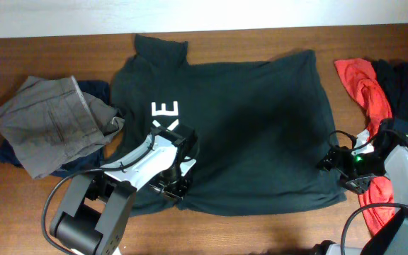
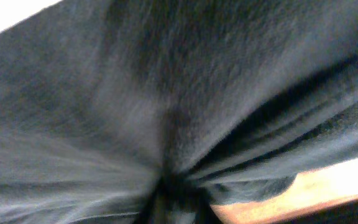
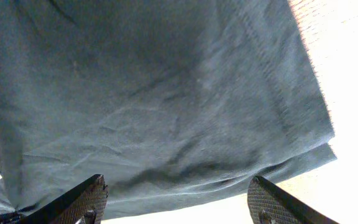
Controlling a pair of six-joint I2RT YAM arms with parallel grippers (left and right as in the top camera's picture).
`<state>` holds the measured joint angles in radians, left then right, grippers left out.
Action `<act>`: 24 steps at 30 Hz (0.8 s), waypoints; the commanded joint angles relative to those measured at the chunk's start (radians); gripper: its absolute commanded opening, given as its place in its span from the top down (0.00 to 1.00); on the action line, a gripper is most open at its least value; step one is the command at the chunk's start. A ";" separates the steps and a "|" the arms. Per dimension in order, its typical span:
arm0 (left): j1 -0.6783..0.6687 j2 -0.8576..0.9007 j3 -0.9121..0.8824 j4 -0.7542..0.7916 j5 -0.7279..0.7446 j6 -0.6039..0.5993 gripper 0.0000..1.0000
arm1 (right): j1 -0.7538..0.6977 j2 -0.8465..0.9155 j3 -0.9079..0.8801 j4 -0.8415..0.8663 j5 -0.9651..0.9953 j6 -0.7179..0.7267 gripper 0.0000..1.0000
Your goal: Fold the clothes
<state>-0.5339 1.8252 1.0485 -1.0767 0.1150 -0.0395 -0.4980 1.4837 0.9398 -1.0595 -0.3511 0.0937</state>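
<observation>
Brown wooden table carries everything, its bare boards showing along the near edge and at the left.

Nearest, at the T-shirt's near-left hem, the left gripper sits on the cloth with its jaws closed. The left wrist view shows the dark fabric drawn into tight folds that all run to one point at the bottom of the picture, so the jaws are pinching the hem. A strip of table shows beside that bunch.

At the T-shirt's right edge, slightly farther off, the right gripper stands with its jaws wide apart. In its own view the two black fingers frame the hem of the T-shirt, and nothing is held between them.

The T-shirt itself, dark green-black, lies spread over the middle of the table, with white lettering on its left half, partly hidden by the left gripper.

Left of the T-shirt, grey trousers lie in a crumpled heap on a navy garment, touching the shirt's side. Right of it a red top lies bunched, with a black top just beyond it at the table's right end.
</observation>
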 commanded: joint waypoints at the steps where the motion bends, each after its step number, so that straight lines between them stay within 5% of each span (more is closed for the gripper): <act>1: 0.000 0.003 0.010 -0.071 -0.017 0.002 1.00 | -0.006 -0.011 0.014 -0.001 -0.016 -0.012 0.23; 8: 0.000 0.003 0.177 -0.331 -0.002 0.084 1.00 | -0.006 -0.011 0.014 0.002 -0.015 -0.012 0.23; 15: 0.028 0.006 0.203 -0.068 -0.232 0.085 1.00 | -0.006 -0.011 0.014 0.000 -0.015 -0.012 0.23; 24: 0.049 0.006 0.203 0.111 -0.293 0.136 0.93 | -0.006 -0.011 0.014 0.001 -0.015 -0.012 0.23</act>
<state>-0.4904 1.8256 1.2415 -1.0096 -0.1047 0.0616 -0.4980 1.4837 0.9398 -1.0588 -0.3576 0.0929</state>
